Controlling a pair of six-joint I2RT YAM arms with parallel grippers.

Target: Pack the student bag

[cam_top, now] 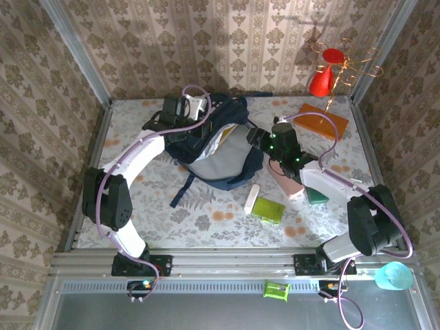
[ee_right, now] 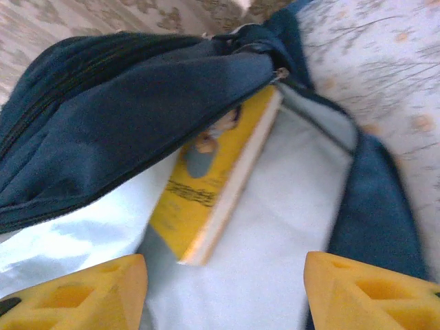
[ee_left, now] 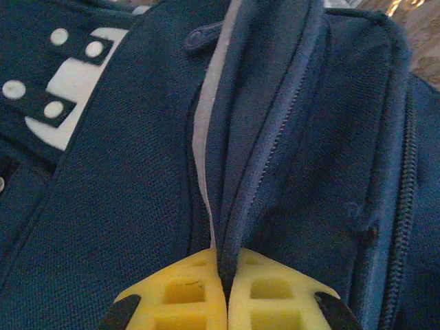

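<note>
Bag [ee_left: 124, 192] part packed
Book [ee_right: 206, 185] lies inside; left hand [ee_left: 225, 289] pinches rim; right hand [ee_right: 223, 282] gapes empty; green box [cam_top: 267, 209] lies outside.

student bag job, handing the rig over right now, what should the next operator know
Left gripper: shut on the student bag, pinching its zipper edge.
Right gripper: open, empty, at the bag's mouth.
Done: a yellow book lies inside the bag.
Left: white tube, green box and orange folder lie on the table, not yet packed.
</note>
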